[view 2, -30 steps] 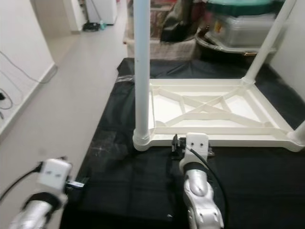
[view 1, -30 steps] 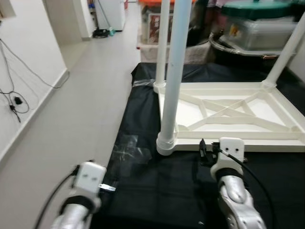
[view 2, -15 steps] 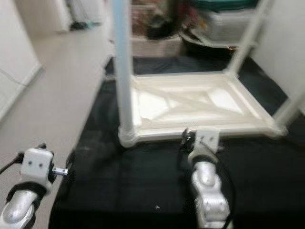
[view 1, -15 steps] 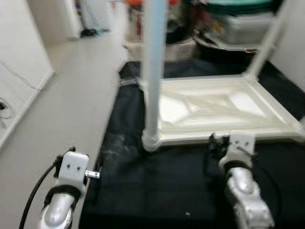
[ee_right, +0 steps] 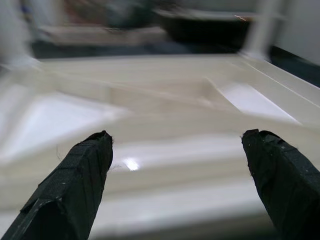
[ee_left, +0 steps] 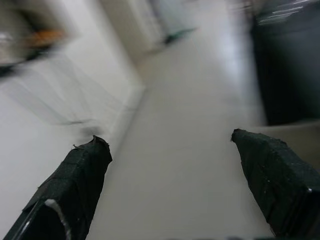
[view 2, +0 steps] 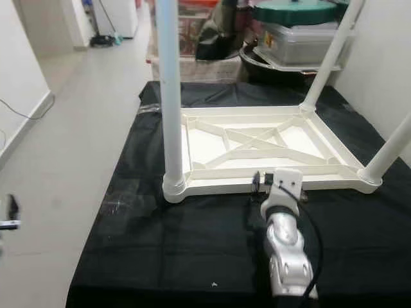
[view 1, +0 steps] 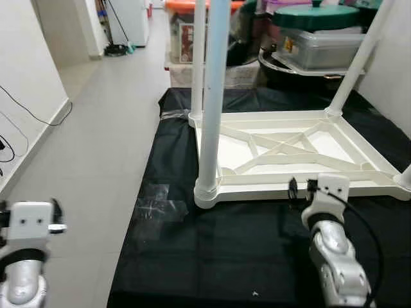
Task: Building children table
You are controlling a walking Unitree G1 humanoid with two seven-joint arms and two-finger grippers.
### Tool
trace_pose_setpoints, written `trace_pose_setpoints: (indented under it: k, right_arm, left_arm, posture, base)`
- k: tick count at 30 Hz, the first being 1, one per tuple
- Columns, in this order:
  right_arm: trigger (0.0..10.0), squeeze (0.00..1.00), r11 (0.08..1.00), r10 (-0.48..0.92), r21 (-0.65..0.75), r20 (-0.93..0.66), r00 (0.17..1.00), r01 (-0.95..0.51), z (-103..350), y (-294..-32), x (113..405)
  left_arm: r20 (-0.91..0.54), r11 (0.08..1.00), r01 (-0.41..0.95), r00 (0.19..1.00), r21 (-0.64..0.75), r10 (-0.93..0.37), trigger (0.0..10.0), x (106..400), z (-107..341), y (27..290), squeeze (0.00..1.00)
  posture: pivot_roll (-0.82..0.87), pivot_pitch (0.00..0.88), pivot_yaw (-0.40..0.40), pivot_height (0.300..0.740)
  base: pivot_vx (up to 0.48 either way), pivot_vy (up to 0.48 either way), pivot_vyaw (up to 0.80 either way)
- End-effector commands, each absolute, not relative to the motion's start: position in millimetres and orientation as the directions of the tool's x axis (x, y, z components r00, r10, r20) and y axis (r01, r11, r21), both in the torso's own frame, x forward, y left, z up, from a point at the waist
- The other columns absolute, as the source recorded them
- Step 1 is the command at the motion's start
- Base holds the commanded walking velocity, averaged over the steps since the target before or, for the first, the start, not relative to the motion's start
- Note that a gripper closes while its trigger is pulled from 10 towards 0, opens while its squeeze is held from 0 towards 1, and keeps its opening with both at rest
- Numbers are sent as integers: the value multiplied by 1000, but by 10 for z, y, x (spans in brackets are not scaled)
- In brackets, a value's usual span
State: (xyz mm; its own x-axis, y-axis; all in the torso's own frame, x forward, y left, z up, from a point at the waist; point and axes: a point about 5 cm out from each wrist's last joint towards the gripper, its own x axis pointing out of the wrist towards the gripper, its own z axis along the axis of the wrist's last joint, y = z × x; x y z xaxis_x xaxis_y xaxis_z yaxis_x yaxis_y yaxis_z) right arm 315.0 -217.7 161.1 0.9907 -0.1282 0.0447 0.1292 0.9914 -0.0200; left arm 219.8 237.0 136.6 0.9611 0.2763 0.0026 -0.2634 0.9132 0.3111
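Observation:
A white children's table lies upside down on a black sheet. Its near left leg stands upright, with a second leg behind it. Another leg rises at the far right corner and one more at the near right. My right arm reaches toward the table's near rail. In the right wrist view my right gripper is open, with that rail just ahead of its fingers. My left arm is out over the floor, left of the sheet, and my left gripper is open on nothing.
Behind the table stand a green-lidded pot, a clear lidded box and other stored boxes. A white wall with hanging cables runs along the left. Tiled floor stretches down the corridor. Another wall is close on the right.
The camera has shifted and the blur has cleared. My left arm has swung out left, off the sheet and over the floor. My right arm stays at the near rail.

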Motion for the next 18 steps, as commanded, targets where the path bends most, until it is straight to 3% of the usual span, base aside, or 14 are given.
trace_pose_setpoints:
  k: [1, 5, 6, 7, 8, 11, 12, 13, 18]
  right_arm:
    - [10000, 0, 999, -52, -1, 32, 998, 52, 1583, -2269, 3198]
    - [10000, 0, 999, 35, -11, 25, 999, -35, 1632, -2373, 3269]
    - [10000, 439, 996, 93, -13, 13, 996, -93, 1661, -2425, 3295]
    - [10000, 439, 996, 93, -13, 13, 996, -93, 1661, -2425, 3295]
    - [10000, 1000, 988, 156, -18, 5, 988, -156, 1690, -2455, 3314]
    - [10000, 1000, 976, 218, -21, -4, 976, -218, 1717, -2466, 3321]
    - [10000, 1000, 953, 301, -24, -13, 954, -301, 1758, -2452, 3321]
    - [10000, 0, 921, 390, -19, -7, 921, -390, 1823, -2410, 3323]
    - [10000, 0, 861, 508, -8, 9, 861, -508, 1910, -2348, 3335]
  left_arm:
    - [-8, 955, -138, 989, 262, 145, 10000, 2206, 1344, 2143, 0]
    - [-29, 974, -76, 996, 214, 84, 10000, 2202, 1294, 1985, 0]
    - [-39, 981, -36, 998, 190, 45, 10000, 2192, 1278, 1902, 0]
    - [-39, 981, -36, 998, 190, 45, 10000, 2192, 1278, 1902, 0]
    - [-49, 985, -4, 999, 170, 12, 10000, 2184, 1266, 1837, 0]
    - [-52, 987, 21, 999, 162, -13, 10000, 2171, 1264, 1790, 0]
    - [-54, 988, 55, 997, 147, -48, 10000, 2146, 1274, 1744, 0]
    - [-57, 986, 105, 993, 126, -99, 10000, 2113, 1283, 1690, 0]
    - [-54, 978, 186, 982, 93, -182, 10000, 2054, 1302, 1609, 0]
  posture:
    - [128, 88, -23, 740]
    - [126, 99, -20, 740]
    - [126, 115, -20, 740]
    - [126, 115, -20, 740]
    - [125, 118, -18, 740]
    - [126, 125, -15, 740]
    - [130, 142, -17, 740]
    - [134, 152, -16, 740]
    - [137, 162, -14, 740]
  base:
    - [0, 0, 0]
    - [0, 0, 0]
    - [0, 0, 0]
    - [0, 0, 0]
    - [0, 0, 0]
    - [0, 0, 0]
    - [0, 0, 0]
    - [0, 0, 0]
    - [0, 0, 0]
